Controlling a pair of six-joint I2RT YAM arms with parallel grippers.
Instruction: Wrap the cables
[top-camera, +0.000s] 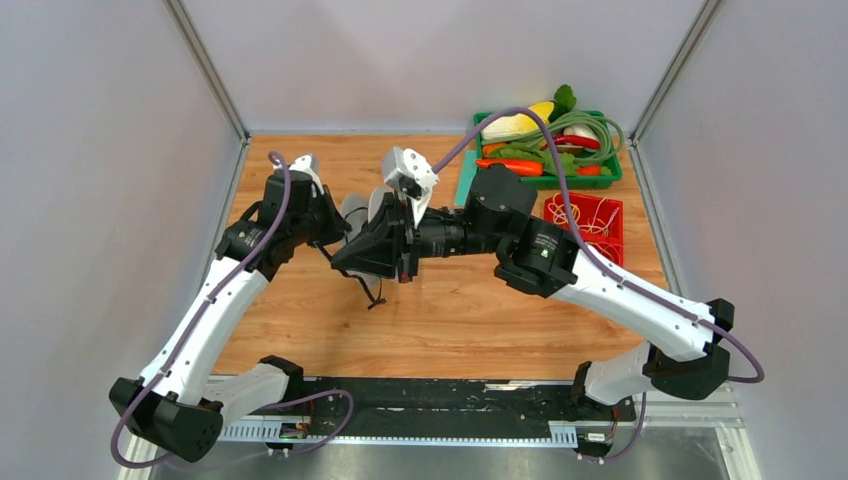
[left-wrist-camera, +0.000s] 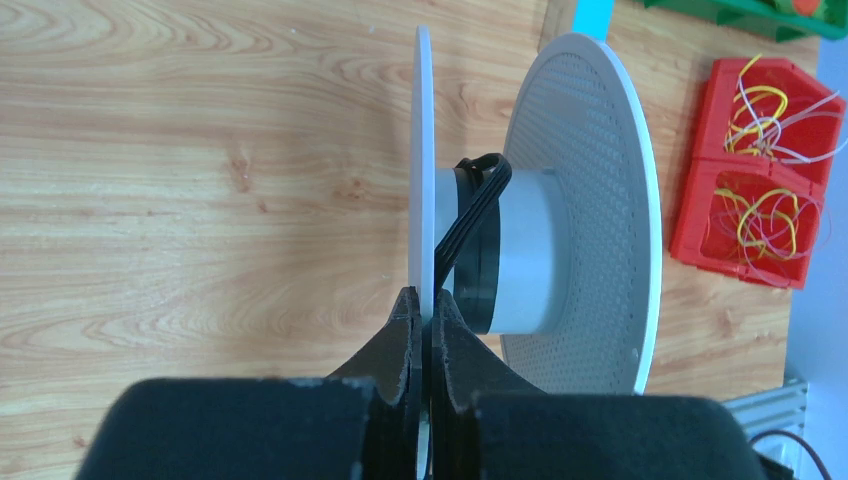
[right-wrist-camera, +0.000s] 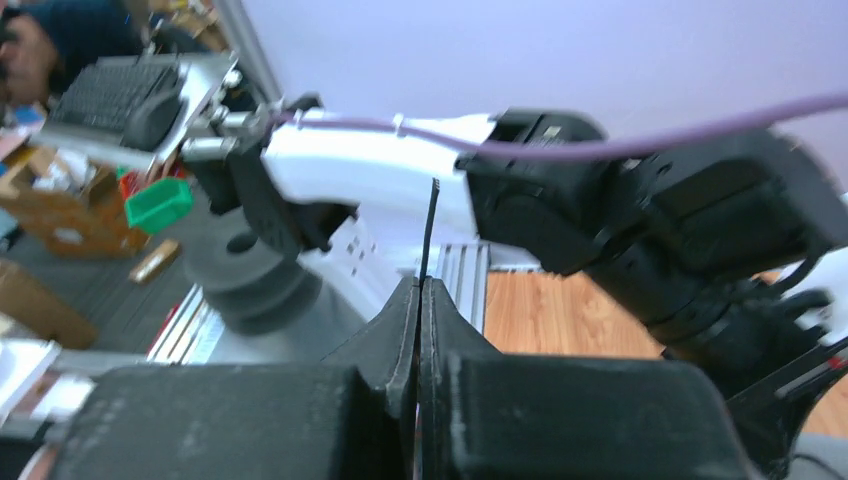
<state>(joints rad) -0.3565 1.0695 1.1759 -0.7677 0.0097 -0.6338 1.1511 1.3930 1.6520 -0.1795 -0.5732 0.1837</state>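
Pinching a thin white spool flange (left-wrist-camera: 424, 150), left claw (left-wrist-camera: 426, 300) nears flat black cable (left-wrist-camera: 478, 205).

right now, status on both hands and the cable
Left hand shut on spool rim. Right hand shut on cable, few turns on the hub. Red bin off to the side, not in the way.

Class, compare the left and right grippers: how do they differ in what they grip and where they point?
The left gripper clamps a rigid white spool flange; the right gripper pinches the thin black cable. The left gripper points down at the table; the right gripper points sideways, past the table's edge. Both are shut.
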